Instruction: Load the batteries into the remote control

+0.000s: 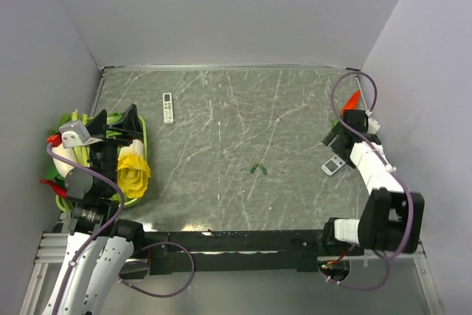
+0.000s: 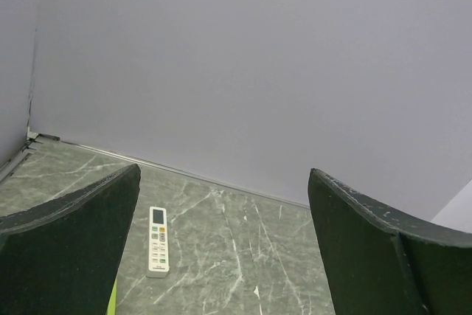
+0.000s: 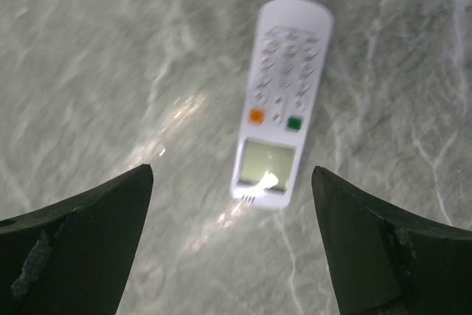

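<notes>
- While lying face up near the right edge of the marbled table (image 1: pixel 221 108), the remote control (image 1: pixel 332 166) is showing as a short white bar with one rounded end. It carries grey keys, one orange button, one green button and a pale screen.
- The batteries (image 1: pixel 257 168), two tiny green cylinders, are lying together in a shallow V near the table's middle, well apart from the remote control.
- The right gripper (image 1: pixel 334 136) is hovering over the remote control with its jaws spread wide, holding nothing. From its own camera the remote is lying in the gap between the two dark fingers.
- The left gripper (image 1: pixel 116 119) is hanging wide open and empty above a lime-green basket (image 1: pixel 143 136) of yellow, red and white items at the left edge.
- The overhead view is showing the batteries and the basket. The blurred right wrist view alone is giving the key layout. The left wrist view is showing a slim white remote (image 2: pixel 157 241) lying near the back wall.
</notes>
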